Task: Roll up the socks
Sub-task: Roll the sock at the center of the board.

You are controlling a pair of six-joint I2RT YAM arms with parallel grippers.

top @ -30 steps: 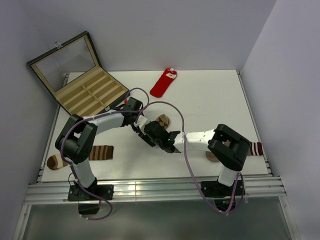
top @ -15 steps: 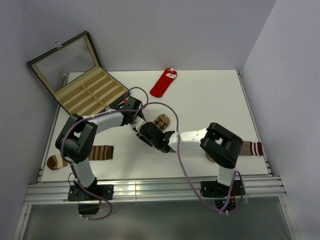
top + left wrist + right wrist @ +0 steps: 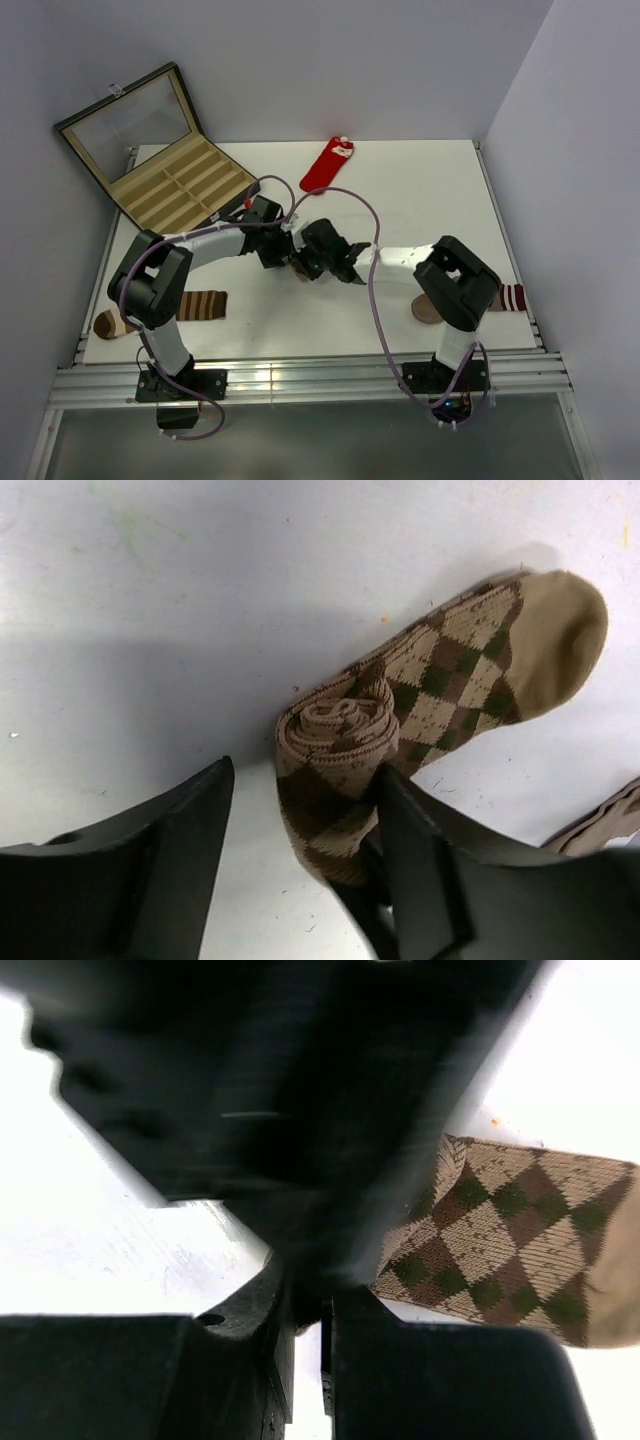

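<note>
At the centre of the table (image 3: 420,190), the argyle sock (image 3: 470,670) lies half rolled, its coil between the spread jaws of the left gripper (image 3: 300,800); only the left wrist view shows that coil, the overhead hides it beneath both arms; the right gripper (image 3: 310,1325) is pressed nearly together beside the sock, whether on fabric is unclear; the red sock (image 3: 327,165) lies flat at the far edge.

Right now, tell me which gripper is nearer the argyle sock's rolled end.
Left. The left gripper straddles the rolled end of the argyle sock, fingers open either side. The right gripper sits just beside it, jaws nearly closed, fabric off to one side.
</note>
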